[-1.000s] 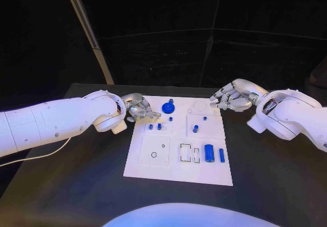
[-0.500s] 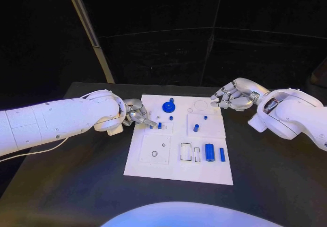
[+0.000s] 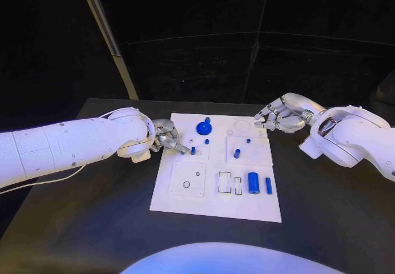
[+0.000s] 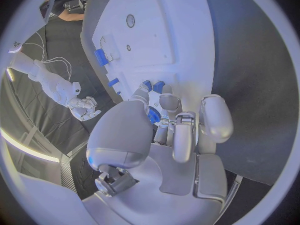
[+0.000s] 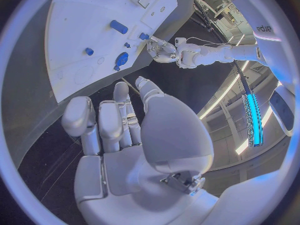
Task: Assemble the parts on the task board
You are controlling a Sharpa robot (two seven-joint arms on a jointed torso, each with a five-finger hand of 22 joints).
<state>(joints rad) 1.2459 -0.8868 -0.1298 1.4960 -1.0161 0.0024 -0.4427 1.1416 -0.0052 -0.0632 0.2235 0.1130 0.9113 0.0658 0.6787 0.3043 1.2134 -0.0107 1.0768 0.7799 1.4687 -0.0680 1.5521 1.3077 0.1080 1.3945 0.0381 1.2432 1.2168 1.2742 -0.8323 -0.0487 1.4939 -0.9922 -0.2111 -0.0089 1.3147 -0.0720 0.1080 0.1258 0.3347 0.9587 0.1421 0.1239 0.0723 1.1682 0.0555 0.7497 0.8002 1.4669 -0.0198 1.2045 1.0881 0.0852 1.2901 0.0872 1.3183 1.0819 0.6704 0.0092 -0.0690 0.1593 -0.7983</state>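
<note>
Fingers of the left hand (image 3: pixel 167 138) reach for a small blue peg (image 4: pixel 154 115) standing on the board (image 3: pixel 216 200) near its left edge; the right hand (image 3: pixel 278 119), loosely spread and holding nothing, hovers past the far right corner.

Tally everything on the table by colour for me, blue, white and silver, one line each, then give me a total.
Blue pieces: 9, counting one half hidden by the left fingers
White board: 1
Silver hands: 2, the left hand and the right hand
Total: 12
</note>
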